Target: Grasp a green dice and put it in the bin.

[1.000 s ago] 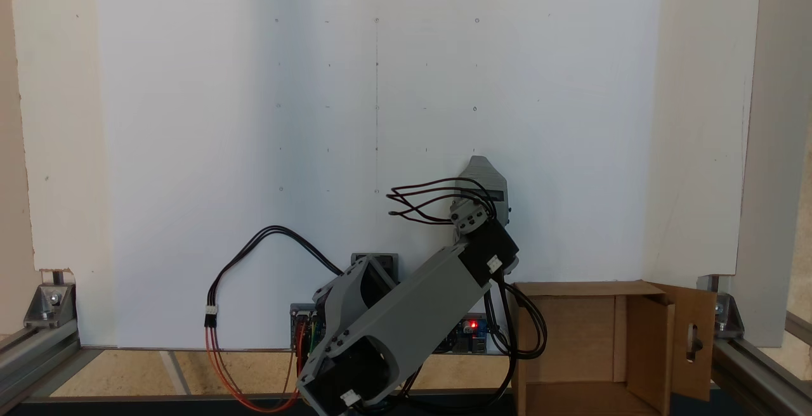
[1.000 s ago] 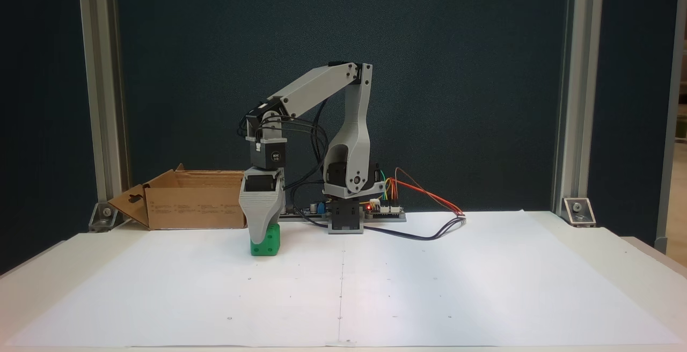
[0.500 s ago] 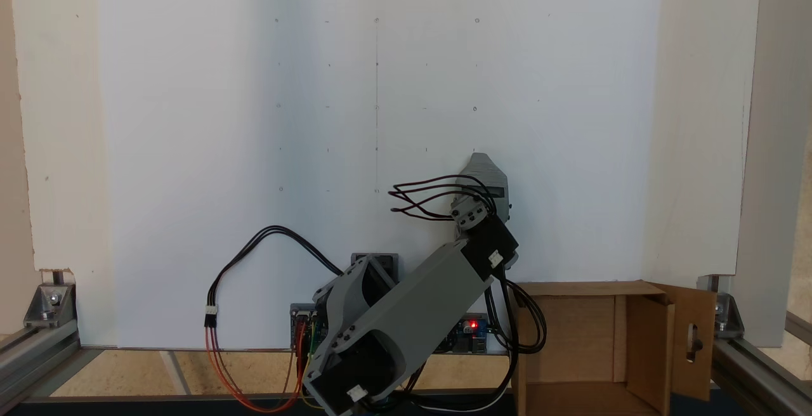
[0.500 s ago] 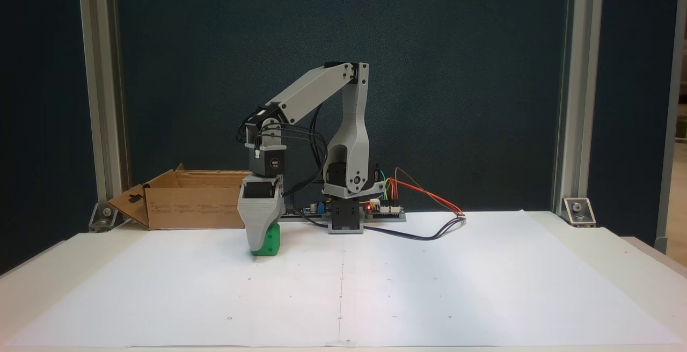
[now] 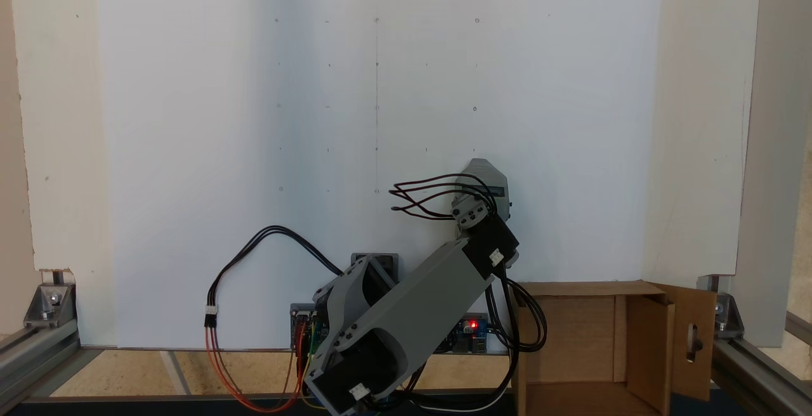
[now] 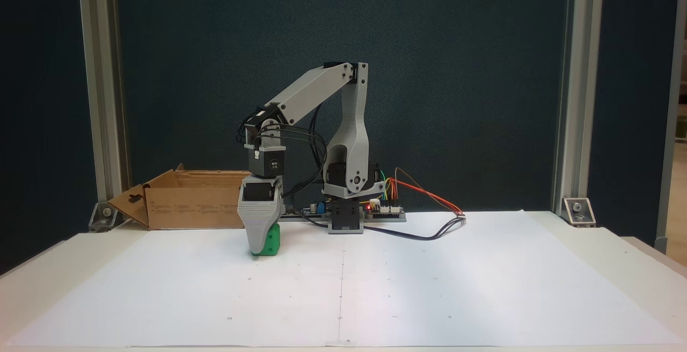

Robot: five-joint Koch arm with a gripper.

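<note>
A: Change since earlier? The grey plastic hand [image 6: 261, 244] has sunk lower over the small bright green dice [image 6: 271, 240].
B: Position: dice on white tabletop [image 6: 429, 287]; hand covering its left part; whether pinching, cannot tell.

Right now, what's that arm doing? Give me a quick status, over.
Gripper down over green dice, grip unconfirmed. Dice on white paper. Cardboard bin behind, nothing between.

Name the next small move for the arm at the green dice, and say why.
Probably close the tool on the green dice. In a fixed view the tool's grey front jaw already reaches down over the dice, which sits on the white paper. Whether the jaws are pressing it cannot be told. The bin stands behind it.
</note>
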